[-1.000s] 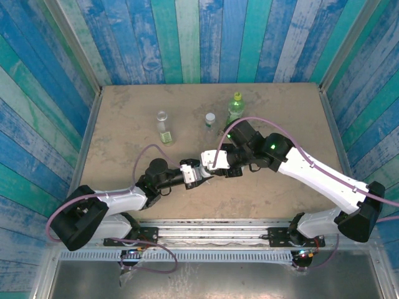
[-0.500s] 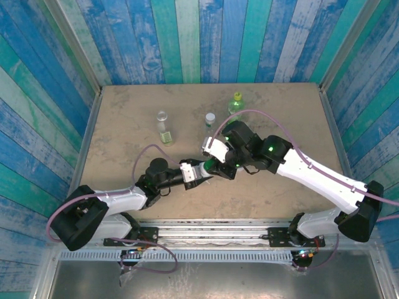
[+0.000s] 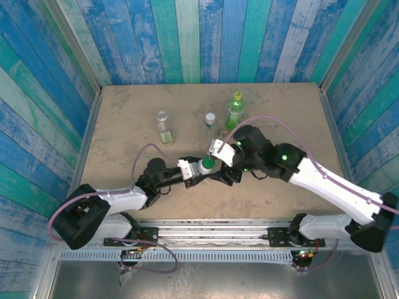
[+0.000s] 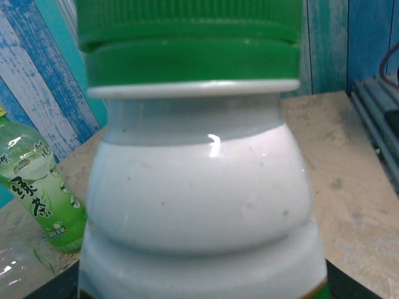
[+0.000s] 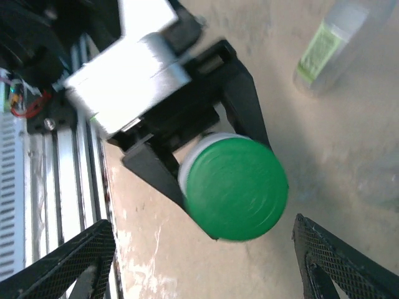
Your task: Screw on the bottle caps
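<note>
White bottle (image 3: pixel 203 167) is at mid-desk (image 3: pixel 124 112), near edge, between the two arms. Left gripper (image 3: pixel 198 169) has its jaws clamped on the body below the shoulder. I can't tell if the base is on the desk or just off it.

Right gripper (image 3: pixel 216 163) sits over the top with jaws wide apart, one finger (image 5: pixel 68 268) on each side of the green cap (image 5: pixel 235 189), not touching it.

Orientation: bottle tilted, long axis slanted, cap end up. Right wrist view looks almost end-on at the cap disc, slightly off-centre. Cap axis looks in line with the neck, no obvious cocking.

Handling, my read:
- Small, light plastic. Weight's a non-issue.
- Glossy white wall, so likely slippery and may spin in the left jaws under torque. Thin wall will probably give if squeezed hard.
- The current hold below the shoulder is the sensible spot: widest, stiffest section.
- The cap is rigid and short, so grip it across its diameter on the side skirt, above the green ring (image 4: pixel 193 62). Not much height there, so descent needs to be accurate.
- Cap is on the neck above the ring. I can't tell if it's fully tight.

Green bottle (image 3: pixel 235 109) and clear bottle (image 3: pixel 163 128) stand upright further back, well apart from this one.
</note>
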